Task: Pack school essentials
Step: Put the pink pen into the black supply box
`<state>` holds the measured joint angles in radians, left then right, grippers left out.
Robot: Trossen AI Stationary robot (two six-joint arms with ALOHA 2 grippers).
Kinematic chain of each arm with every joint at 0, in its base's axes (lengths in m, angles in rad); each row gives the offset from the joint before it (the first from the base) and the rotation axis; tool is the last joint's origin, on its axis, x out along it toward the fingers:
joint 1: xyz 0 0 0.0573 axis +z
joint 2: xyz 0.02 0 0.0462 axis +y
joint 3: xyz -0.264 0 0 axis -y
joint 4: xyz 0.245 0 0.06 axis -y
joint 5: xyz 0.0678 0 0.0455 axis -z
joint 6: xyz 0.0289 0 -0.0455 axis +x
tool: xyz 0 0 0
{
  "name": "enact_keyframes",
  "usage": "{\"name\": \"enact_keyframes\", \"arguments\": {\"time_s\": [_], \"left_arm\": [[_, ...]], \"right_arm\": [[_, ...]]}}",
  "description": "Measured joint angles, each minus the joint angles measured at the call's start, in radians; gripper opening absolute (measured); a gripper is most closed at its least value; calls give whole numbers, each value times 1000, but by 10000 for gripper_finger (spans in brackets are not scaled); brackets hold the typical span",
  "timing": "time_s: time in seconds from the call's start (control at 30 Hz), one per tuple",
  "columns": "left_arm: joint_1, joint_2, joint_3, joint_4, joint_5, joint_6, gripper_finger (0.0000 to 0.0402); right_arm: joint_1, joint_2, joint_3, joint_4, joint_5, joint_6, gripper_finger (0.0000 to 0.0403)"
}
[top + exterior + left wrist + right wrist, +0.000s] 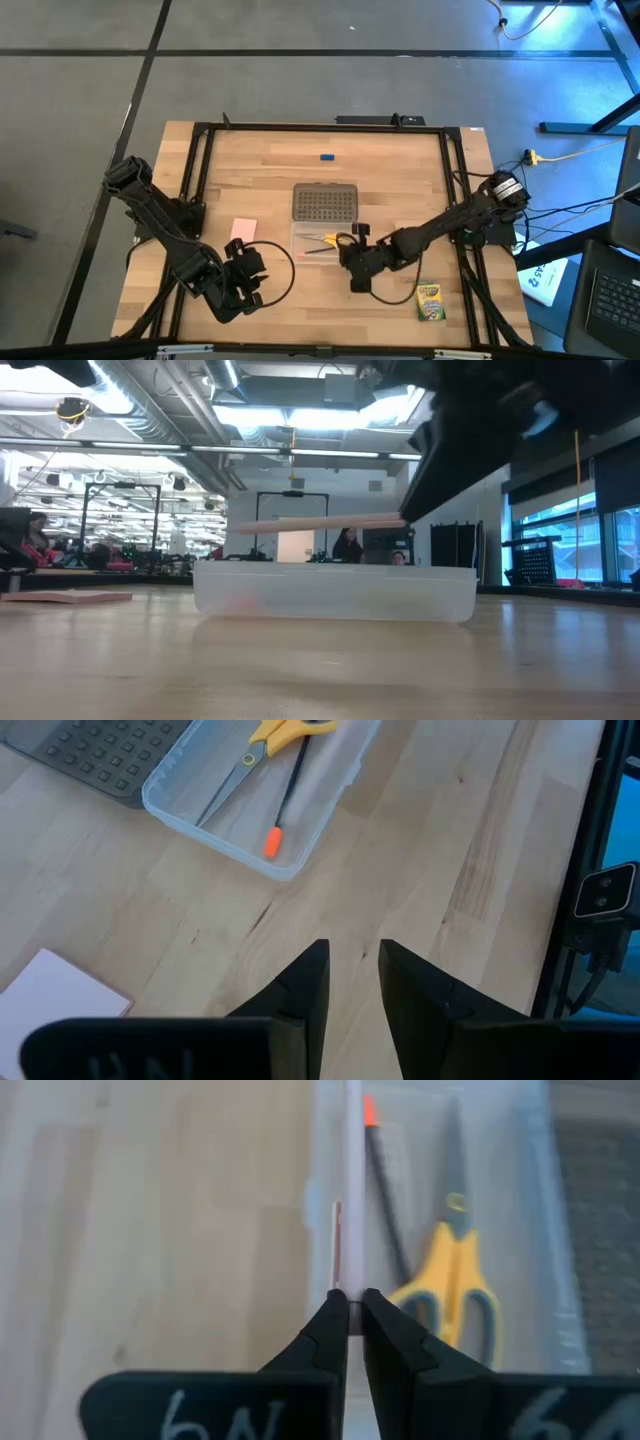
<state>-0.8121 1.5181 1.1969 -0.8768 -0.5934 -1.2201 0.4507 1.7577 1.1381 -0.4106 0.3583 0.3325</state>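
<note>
Crayon box (430, 301), green-and-yellow card, flat near front right corner of pale wood-grain desk (400, 180). Left tool (250, 283) near front edge, dark wedge fingers (305, 995) slightly apart, gripping nothing. Right tool (352, 262) pressed together on thin pale pencil (352, 1200), held level over clear plastic case (320, 243) at desk centre. Inside case: yellow-handled scissors (455, 1280), dark pencil (385, 1190) with orange tip. Pink square pad (243, 229) left of case. Grey dotted lid (325, 201) just behind case. Tiny blue block (326, 156) toward back edge. Pencil's gripped end hidden between fingers.
</note>
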Motion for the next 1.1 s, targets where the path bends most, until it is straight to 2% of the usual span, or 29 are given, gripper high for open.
{"name": "enact_keyframes", "arguments": {"time_s": [0.33,1.1], "left_arm": [[0,0,0,4,-1,0,83],[0,0,0,6,-1,1,83]], "right_arm": [[-30,54,-1,3,-30,11,26],[-31,94,-2,3,-65,27,26]]}}
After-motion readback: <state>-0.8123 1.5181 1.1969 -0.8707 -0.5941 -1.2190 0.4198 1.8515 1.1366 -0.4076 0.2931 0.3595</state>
